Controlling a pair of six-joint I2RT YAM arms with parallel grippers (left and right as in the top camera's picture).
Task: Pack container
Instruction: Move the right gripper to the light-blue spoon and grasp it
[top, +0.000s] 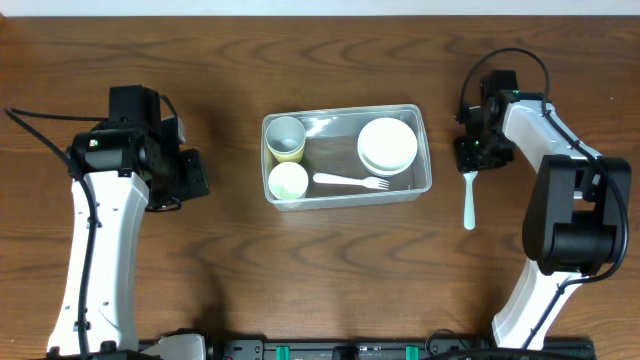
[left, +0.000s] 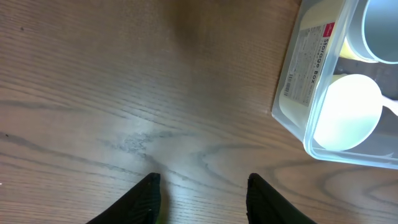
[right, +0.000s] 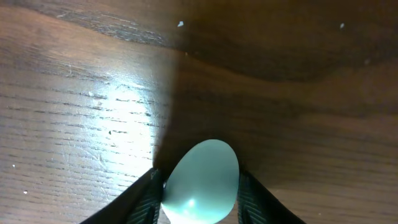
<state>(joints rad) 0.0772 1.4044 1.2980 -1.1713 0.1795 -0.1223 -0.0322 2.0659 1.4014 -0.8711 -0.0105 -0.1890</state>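
Observation:
The clear plastic container (top: 345, 112) stands at the table's middle. It holds a pale green cup (top: 287, 138), a yellow cup (top: 288, 182), a stack of white bowls (top: 388, 145) and a white fork (top: 350, 181). A pale blue-white spoon (top: 468, 205) lies on the table right of the container. My right gripper (top: 470, 158) is at the spoon's bowl end; in the right wrist view its fingers (right: 198, 196) press both sides of the spoon's bowl (right: 202, 183). My left gripper (top: 195, 175) is open and empty (left: 202, 199) over bare table left of the container (left: 305, 68).
The wooden table (top: 330, 270) stretches around the container. The right arm's links and cable (top: 570, 200) fill the right side. The left arm (top: 100, 240) runs along the left side.

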